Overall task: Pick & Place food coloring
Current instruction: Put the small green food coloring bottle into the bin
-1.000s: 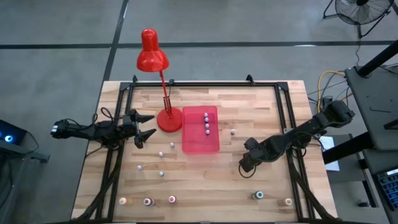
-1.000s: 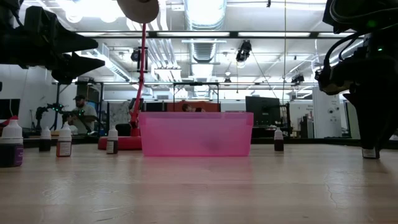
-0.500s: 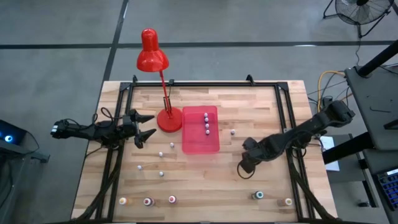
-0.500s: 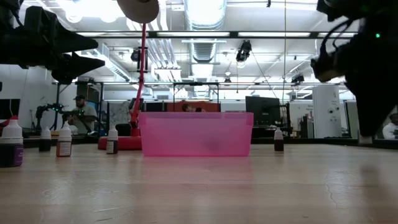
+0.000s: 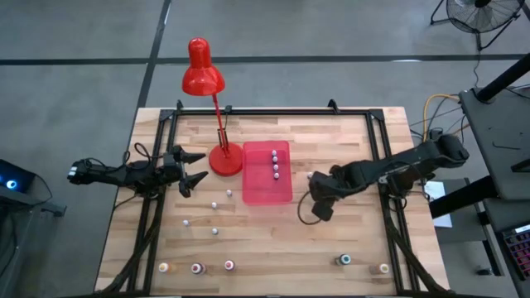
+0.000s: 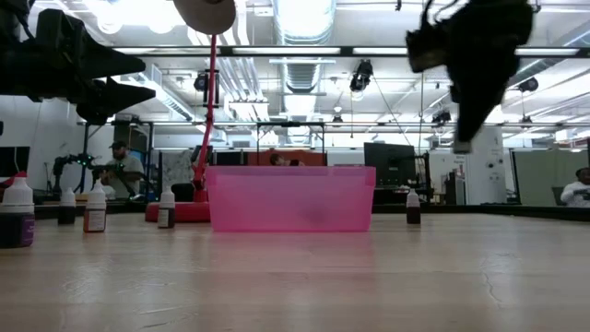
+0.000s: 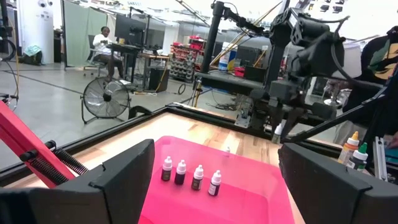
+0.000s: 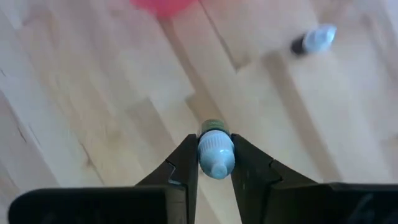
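My right gripper (image 5: 320, 210) hangs above the table just right of the translucent pink tray (image 5: 267, 192), shut on a tiny white-capped food coloring bottle (image 8: 216, 152). In the low view it (image 6: 464, 138) is high over the tabletop. Several small bottles (image 5: 274, 164) stand inside the tray. Another bottle (image 5: 310, 175) stands on the wood beside the tray's right wall. My left gripper (image 5: 195, 169) waits open and level at the table's left, next to the red lamp's base (image 5: 224, 160), with nothing between its fingers. My right gripper pinches the bottle between its two fingers (image 8: 186, 157), at the sides of the white cap (image 8: 216, 142). The fingers come steeply from above, pointing down. The bottle is lifted clear of the table, its cap end up toward my wrist.
Loose bottles stand left of the tray (image 5: 214, 204) and in a row along the near edge (image 5: 197, 267), (image 5: 342, 260). The red lamp (image 5: 203, 70) leans over the far left. Black rails (image 5: 377, 132) frame the table. Bare wood lies between tray and near row.
My right gripper has taken the bottle off the table and risen well clear, travelling toward the table's left, closer to the tray. The bottle, which stood on the wood a second ago, now hangs in the fingers high above it.
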